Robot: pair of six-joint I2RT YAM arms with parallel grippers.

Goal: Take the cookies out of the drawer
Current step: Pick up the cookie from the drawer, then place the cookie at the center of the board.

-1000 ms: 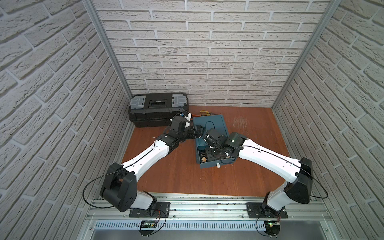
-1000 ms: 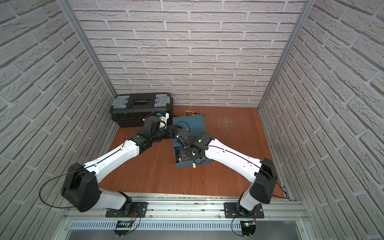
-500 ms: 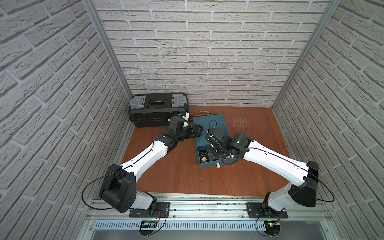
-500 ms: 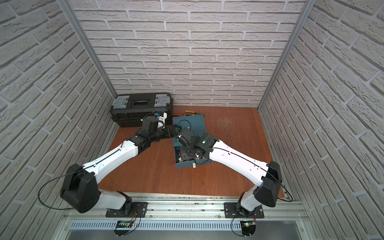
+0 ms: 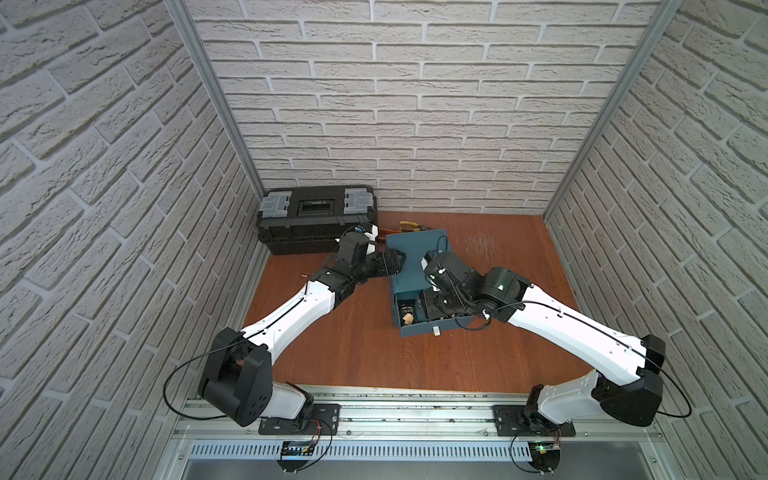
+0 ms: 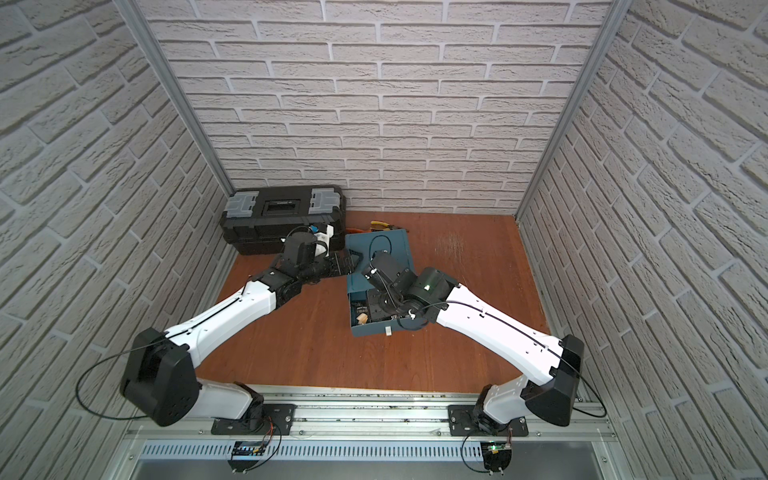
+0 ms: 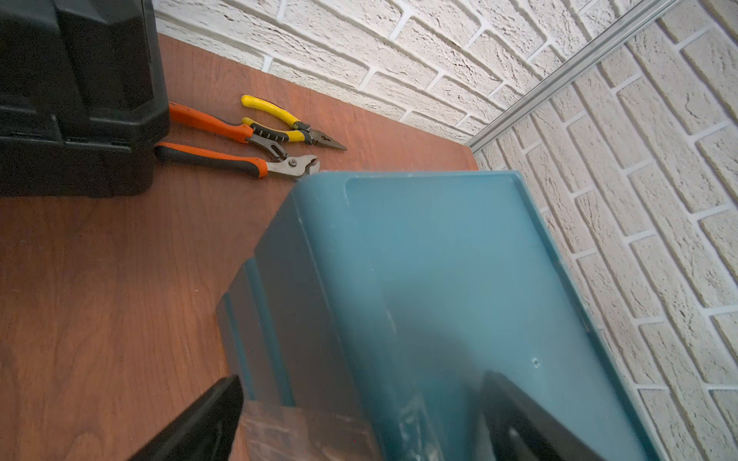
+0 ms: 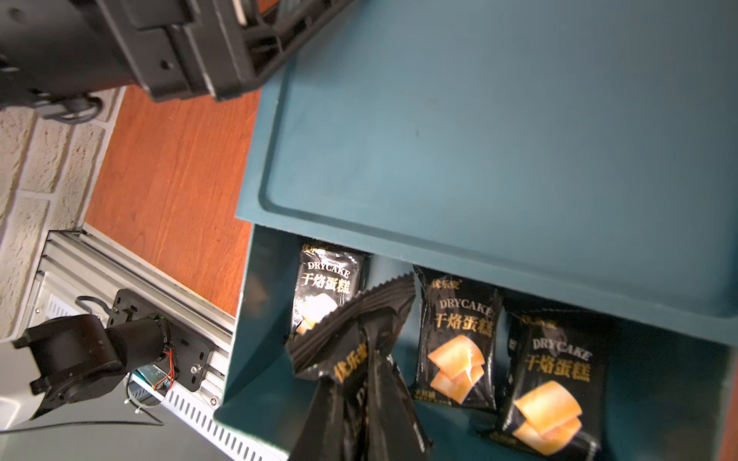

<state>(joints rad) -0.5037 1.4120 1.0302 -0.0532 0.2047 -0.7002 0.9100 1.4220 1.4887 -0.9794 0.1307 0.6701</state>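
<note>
Cookies: three black packets flat in the open drawer, fourth packet pinched by its crimped end in the closed fingers of the right gripper. Risks: slip from thin hold on slick wrapper; snag under cabinet overhang just above. Left gripper fingers spread across cabinet edge, contact unclear; possible cabinet slide on tabletop. Toolbox near, pliers behind, neither obstructing.

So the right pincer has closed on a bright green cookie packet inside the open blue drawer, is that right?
Not quite: the packet is black, not green. The right wrist view shows the right pincer shut on a crumpled black cookie packet inside the open blue drawer.
</note>
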